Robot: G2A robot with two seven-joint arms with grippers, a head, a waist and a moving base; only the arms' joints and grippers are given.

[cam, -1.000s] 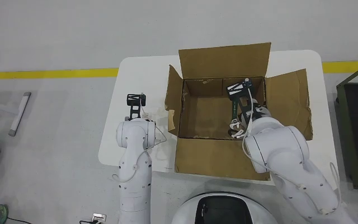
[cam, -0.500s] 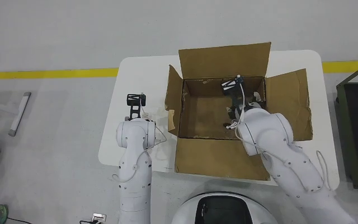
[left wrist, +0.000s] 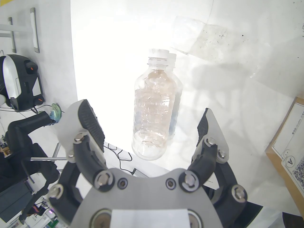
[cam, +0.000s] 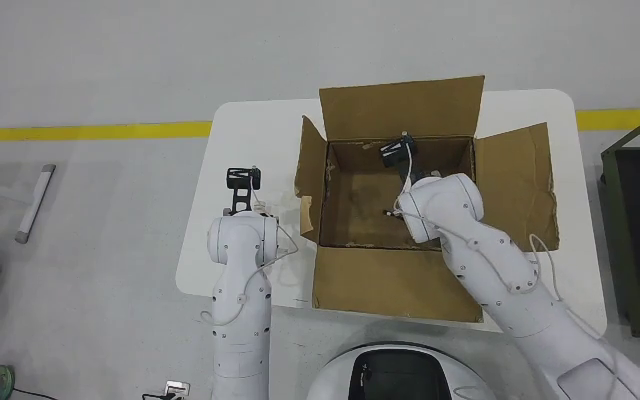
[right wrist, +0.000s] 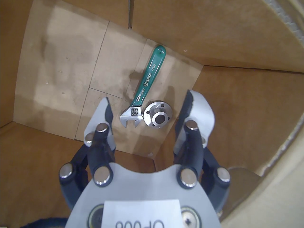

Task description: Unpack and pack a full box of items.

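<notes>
Floor, far left: a yellow line [cam: 105,130] runs up to the white table [cam: 250,130].

Left side of table: the left gripper [cam: 243,180] hangs above the tabletop, just outside the box's left wall. Its jaws are released and spread wide, and the ribbed pads [left wrist: 91,122] grip nothing. Beneath it, a clear plastic bottle [left wrist: 154,105] with a white cap lies on its side on the table. In the left wrist view it sits between the two fingers and apart from both. A clear plastic sheet [left wrist: 209,41] lies flat on the table beyond the cap end.

Centre: the cardboard box [cam: 400,110] stands on the table with all four flaps folded outward.

Inside the box, towards the right: the right gripper [cam: 393,152] is lowered into the interior, near the back wall. Its jaws are released and hold nothing. On the box floor below it lies an adjustable wrench [right wrist: 148,81] with a green handle, lying flat. A round metal flange [right wrist: 158,117] rests just beside the wrench's steel head; whether the two touch cannot be confirmed. Both items lie near a corner of the box, and neither touches the fingers.
</notes>
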